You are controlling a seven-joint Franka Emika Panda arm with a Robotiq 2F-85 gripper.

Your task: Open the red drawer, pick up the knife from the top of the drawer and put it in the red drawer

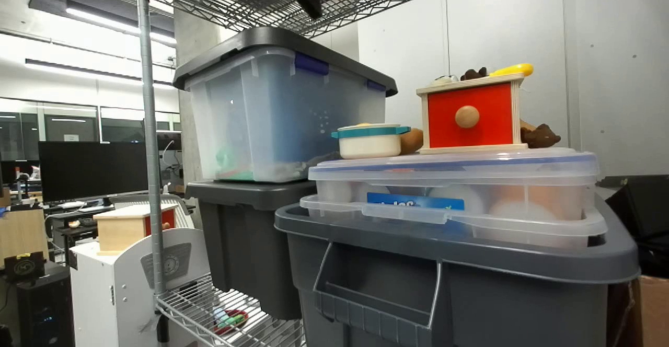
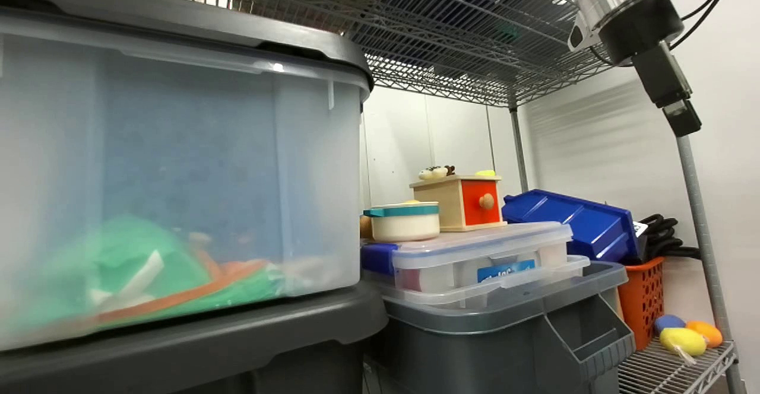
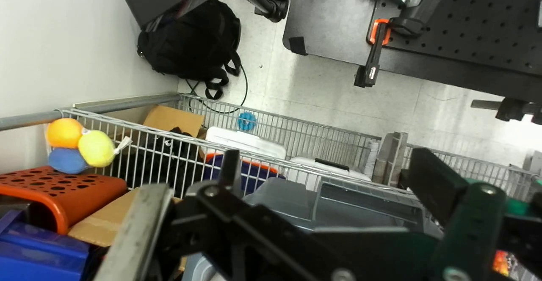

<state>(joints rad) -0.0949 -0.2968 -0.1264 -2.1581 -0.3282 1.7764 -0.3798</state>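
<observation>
The end effector point(image 3: 328, 162) was spread wide, its 2 jaws far apart and holding nothing visible, well apart from the closed red drawer point(image 1: 466, 135). The round knob point(image 1: 466, 116) did not show in the wrist view, so a misaligned first grasp was judged possible. A skewed pull might have dragged the whole red drawer across the worktop point(image 1: 454, 165), a smooth-looking clear tub lid, rather than opening it. The same jolt could have tipped off the knife point(image 1: 515, 69), a yellow piece on top whose end appeared to project past the edge. A brown piece point(image 1: 473, 73) and a pale piece point(image 1: 444, 80) shared that top and invited a mistaken or crowded grasp. Farther out, a teal-rimmed pot point(image 1: 369, 144) and a large lidded tub point(image 1: 285, 106) probably limited approach from their side, while a wire shelf point(image 1: 251, 2) overhead likely restricted a descent onto the knife. A tilted blue bin point(image 2: 567, 225) lay nearby, its depth unclear.
</observation>
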